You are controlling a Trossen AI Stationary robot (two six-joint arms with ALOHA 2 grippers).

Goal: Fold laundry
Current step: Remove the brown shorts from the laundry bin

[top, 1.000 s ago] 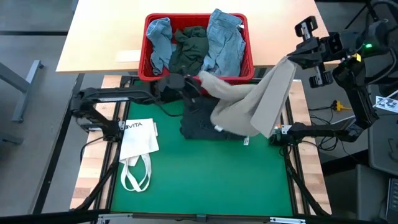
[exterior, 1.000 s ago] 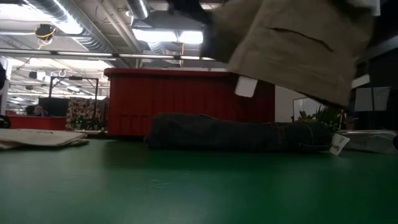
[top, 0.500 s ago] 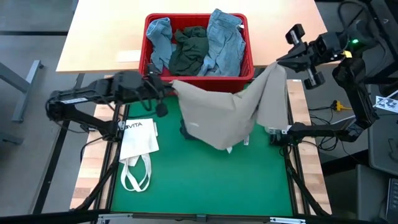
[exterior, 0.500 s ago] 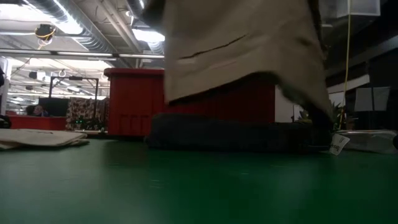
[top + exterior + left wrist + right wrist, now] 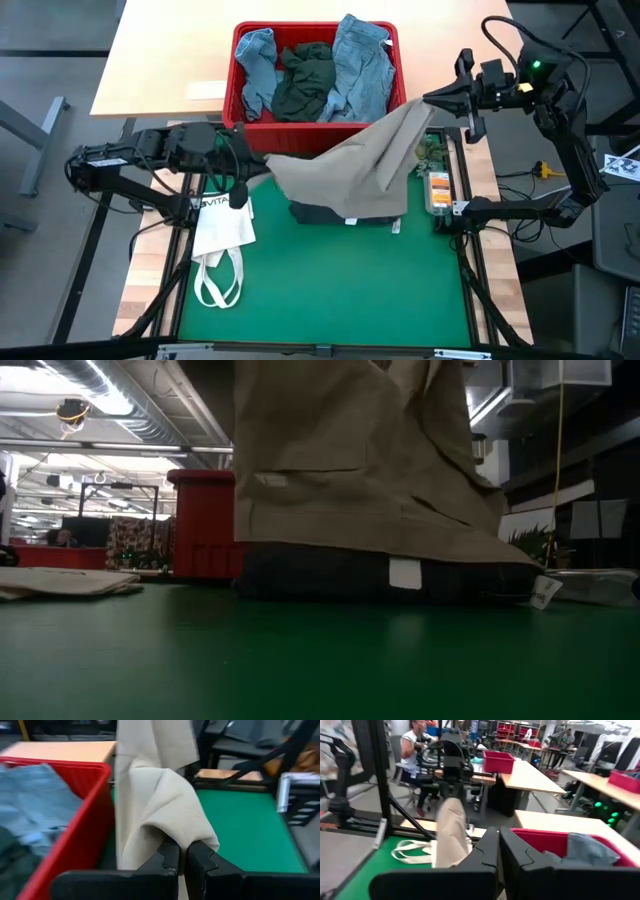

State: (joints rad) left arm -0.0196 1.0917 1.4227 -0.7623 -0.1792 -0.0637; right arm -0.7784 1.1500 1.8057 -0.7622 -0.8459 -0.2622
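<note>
The khaki piece [image 5: 345,170] has dropped lower; tote bag [image 5: 222,222] reads "VITA".

red basket [image 5: 232,112] on wooden table [image 5: 165,65], white tote bag [image 5: 222,222] on green mat [image 5: 330,290], seated person [image 5: 415,742]

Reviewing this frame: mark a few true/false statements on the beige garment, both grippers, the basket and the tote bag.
1. Both grippers hold the beige garment off the mat. True: left gripper and right gripper each pinch an end.
2. The red basket is empty. False: it holds blue and dark green clothes.
3. The white tote bag lies inside the basket. False: it lies on the mat's left edge.
4. A dark folded garment lies under the beige one. True.
</note>
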